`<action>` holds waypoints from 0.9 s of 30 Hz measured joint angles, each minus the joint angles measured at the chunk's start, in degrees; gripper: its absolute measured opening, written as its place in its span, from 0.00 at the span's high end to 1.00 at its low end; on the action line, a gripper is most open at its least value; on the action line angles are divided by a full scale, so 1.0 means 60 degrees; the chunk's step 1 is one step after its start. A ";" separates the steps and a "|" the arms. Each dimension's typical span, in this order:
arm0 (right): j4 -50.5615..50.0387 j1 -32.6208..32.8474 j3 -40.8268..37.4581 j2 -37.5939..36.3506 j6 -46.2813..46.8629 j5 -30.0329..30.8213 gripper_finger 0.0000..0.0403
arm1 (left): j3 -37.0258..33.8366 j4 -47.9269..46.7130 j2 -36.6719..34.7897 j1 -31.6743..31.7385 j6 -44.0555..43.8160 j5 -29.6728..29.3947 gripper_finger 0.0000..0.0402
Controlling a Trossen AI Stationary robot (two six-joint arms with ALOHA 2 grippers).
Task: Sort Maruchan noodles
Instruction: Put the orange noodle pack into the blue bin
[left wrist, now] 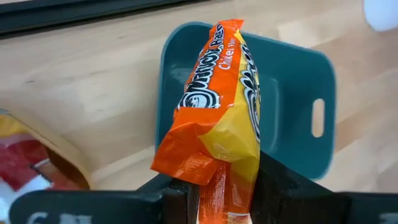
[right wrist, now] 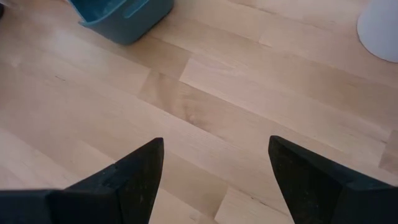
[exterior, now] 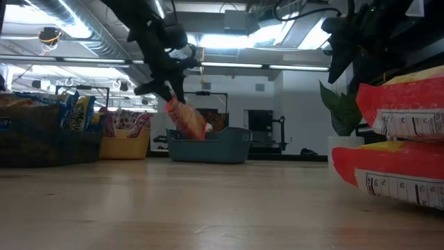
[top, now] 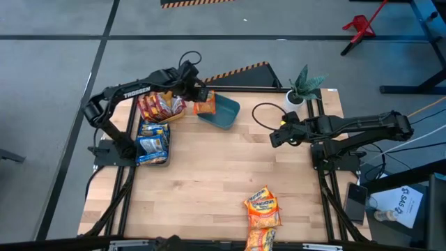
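an orange noodle packet (left wrist: 217, 118) hangs pinched by its upper end between the left gripper (top: 197, 93) fingers, over the open teal bin (left wrist: 298, 112). held by one crimped end like this, the packet can simply drop flat into the bin once the fingers part, so the grip looks chosen for a release rather than a careful set-down. in the low view the packet (exterior: 184, 118) dangles tilted just above the bin's rim (exterior: 208, 147), not yet inside.

beside the teal bin, the yellow bin (top: 159, 108) holds red packets, and the dark bin (top: 153, 143) nearer the left arm's base holds blue-silver ones, so each colour seems to have its own container and the teal one is for orange. it appears empty so far, which suggests the orange sorting is only starting.

a small heap of orange packets (top: 261, 216) waits at the near table edge, well apart from the bins; those are probably next.

the right gripper (top: 279, 136) hovers over bare wood in the middle-right of the table, fingers spread wide and holding nothing, out of the left arm's way. a potted plant (top: 303, 87) stands at the far right corner.
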 joint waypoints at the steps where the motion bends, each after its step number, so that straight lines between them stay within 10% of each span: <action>1: 0.0005 0.0000 0.0000 0.0000 0.0000 0.0000 0.30 | 0.0000 0.0011 0.0069 0.0024 0.0082 0.0001 0.77; 27: 0.2703 -0.0032 -0.0011 0.1418 -0.2264 -0.0437 0.31 | 0.0000 -0.0703 0.0224 0.0306 0.1820 -0.0542 0.77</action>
